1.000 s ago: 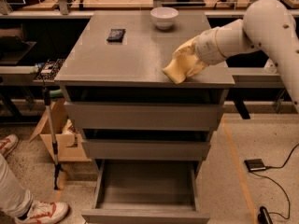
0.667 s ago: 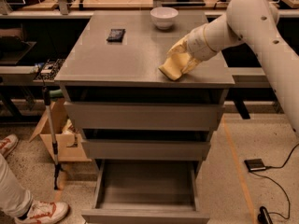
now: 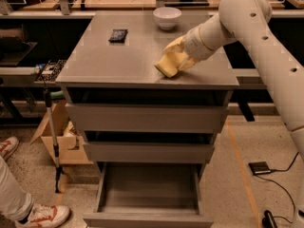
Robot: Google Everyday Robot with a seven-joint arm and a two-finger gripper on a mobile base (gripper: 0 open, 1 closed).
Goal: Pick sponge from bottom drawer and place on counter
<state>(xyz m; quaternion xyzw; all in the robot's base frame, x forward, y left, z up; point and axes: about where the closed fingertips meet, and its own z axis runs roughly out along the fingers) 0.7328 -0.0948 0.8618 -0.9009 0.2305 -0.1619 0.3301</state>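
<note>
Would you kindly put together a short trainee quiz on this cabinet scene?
1. True or false: the bottom drawer is shut.
2. Where is the gripper? A) inside the drawer; B) over the right front part of the counter, opening around the sponge; C) down by the floor.
3. What stands at the rear of the counter, beyond the gripper?

Key: 1 false, it is pulled open and shows nothing inside; 2 B; 3 the white bowl.
</note>
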